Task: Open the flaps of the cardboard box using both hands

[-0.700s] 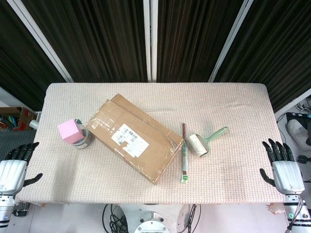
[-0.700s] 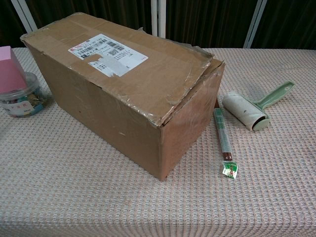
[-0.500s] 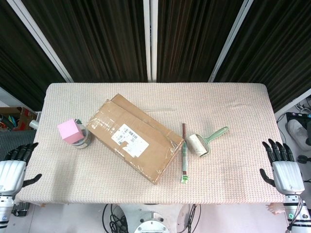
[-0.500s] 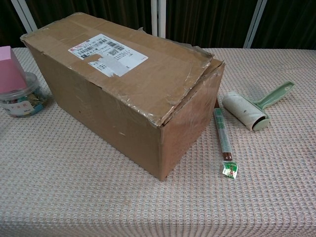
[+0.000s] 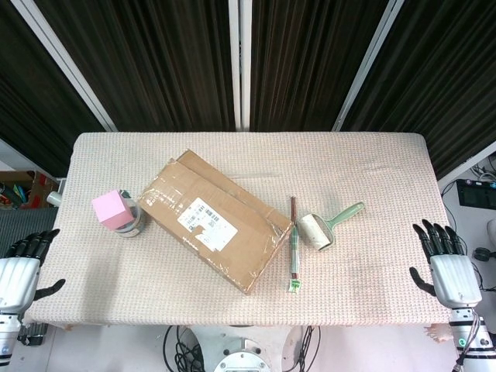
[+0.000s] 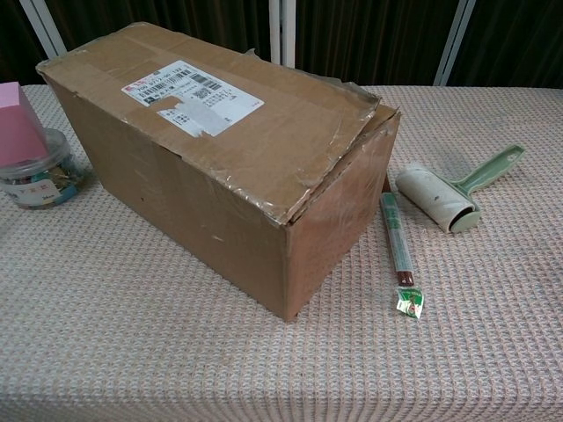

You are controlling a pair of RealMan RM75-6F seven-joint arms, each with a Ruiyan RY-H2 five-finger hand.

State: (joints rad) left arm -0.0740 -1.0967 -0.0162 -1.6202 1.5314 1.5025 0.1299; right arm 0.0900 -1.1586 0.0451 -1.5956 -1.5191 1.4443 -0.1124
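A long brown cardboard box (image 5: pixel 215 218) (image 6: pixel 224 154) lies diagonally on the table with its top flaps down; a white shipping label (image 5: pixel 205 221) (image 6: pixel 191 97) is stuck on the top. My left hand (image 5: pixel 20 271) hangs off the table's front left corner, fingers spread, holding nothing. My right hand (image 5: pixel 445 263) hovers at the front right edge, fingers spread, also holding nothing. Both hands are well away from the box. The chest view shows neither hand.
A pink cube (image 5: pixel 111 209) (image 6: pixel 16 123) sits on a clear tub (image 5: pixel 129 226) (image 6: pixel 40 180) left of the box. Right of the box lie a thin wrapped stick (image 5: pixel 294 248) (image 6: pixel 398 246) and a lint roller with a green handle (image 5: pixel 324 226) (image 6: pixel 457 195).
My right hand has shifted slightly inward toward the table. The left hand, the box and the other objects have not moved.
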